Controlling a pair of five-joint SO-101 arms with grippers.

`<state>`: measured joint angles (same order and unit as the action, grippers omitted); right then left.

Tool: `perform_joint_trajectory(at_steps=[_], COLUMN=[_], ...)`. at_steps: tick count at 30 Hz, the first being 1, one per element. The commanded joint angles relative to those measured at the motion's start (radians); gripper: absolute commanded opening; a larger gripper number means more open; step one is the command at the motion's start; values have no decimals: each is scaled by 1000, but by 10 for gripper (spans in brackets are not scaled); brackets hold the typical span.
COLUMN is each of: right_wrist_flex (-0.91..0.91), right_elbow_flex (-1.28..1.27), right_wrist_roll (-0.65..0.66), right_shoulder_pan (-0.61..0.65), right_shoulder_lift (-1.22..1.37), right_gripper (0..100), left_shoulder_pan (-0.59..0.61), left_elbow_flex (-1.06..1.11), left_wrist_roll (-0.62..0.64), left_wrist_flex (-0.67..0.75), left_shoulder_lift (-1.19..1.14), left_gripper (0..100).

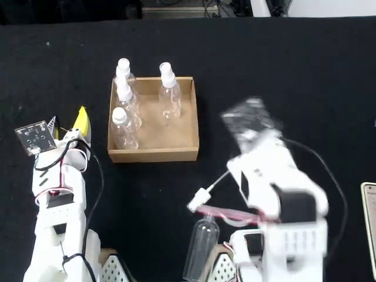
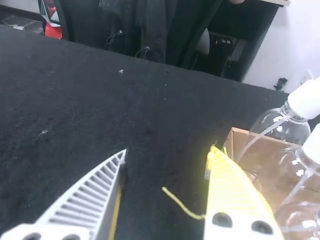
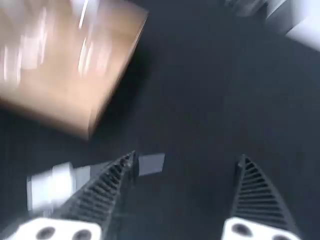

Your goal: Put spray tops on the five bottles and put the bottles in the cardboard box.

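The cardboard box stands at the table's middle and holds several clear bottles with white spray tops, such as one at its back. One uncapped bottle lies near the front edge. A loose spray top with its thin tube lies just beyond that bottle's neck. My right gripper hovers open above the table to the right of the box. Its wrist view shows the open gripper, the spray top beside one finger and the box farther off. My left gripper is open and empty, left of the box.
A flat phone-like object lies at the right edge. Both arm bases stand at the front edge. The blurred red wiring of my right arm shows by the lying bottle's neck. Black cloth covers the table all around the box.
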<state>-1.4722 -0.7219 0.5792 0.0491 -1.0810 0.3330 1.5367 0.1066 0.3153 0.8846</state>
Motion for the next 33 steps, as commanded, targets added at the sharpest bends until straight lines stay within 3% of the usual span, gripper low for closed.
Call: perform_joint_trajectory(at_steps=[1, 5, 7, 12, 16, 22, 28, 33], right_wrist_flex=[-176, -241, -238, -244, -209, -130, -123, -115], right_elbow_flex=[91, 90, 73, -25, -154, -274, -332, -387], right_wrist_roll=[384, 690, 773, 815, 821, 825, 884, 939], right_shoulder_pan=[-20, 23, 58, 219, 377, 517, 672, 720], right_shoulder_lift=[102, 127, 125, 130, 133, 133, 133, 133], right_gripper=[283, 283, 283, 283, 283, 284, 283, 282], left_shoulder_pan=[-12, -7, -5, 15, 90, 179, 216, 217], left_elbow_flex=[-13, -13, -13, -19, -31, -277, -463, -484], left_wrist_roll=[-2, 0, 2, 12, 141, 299, 308, 308], left_wrist_flex=[20, 20, 20, 17, 11, -311, -336, -342], left_shoulder_lift=[-2, -2, -2, -2, -3, -155, -473, -493], left_gripper=[230, 230, 230, 230, 230, 230, 230, 230])
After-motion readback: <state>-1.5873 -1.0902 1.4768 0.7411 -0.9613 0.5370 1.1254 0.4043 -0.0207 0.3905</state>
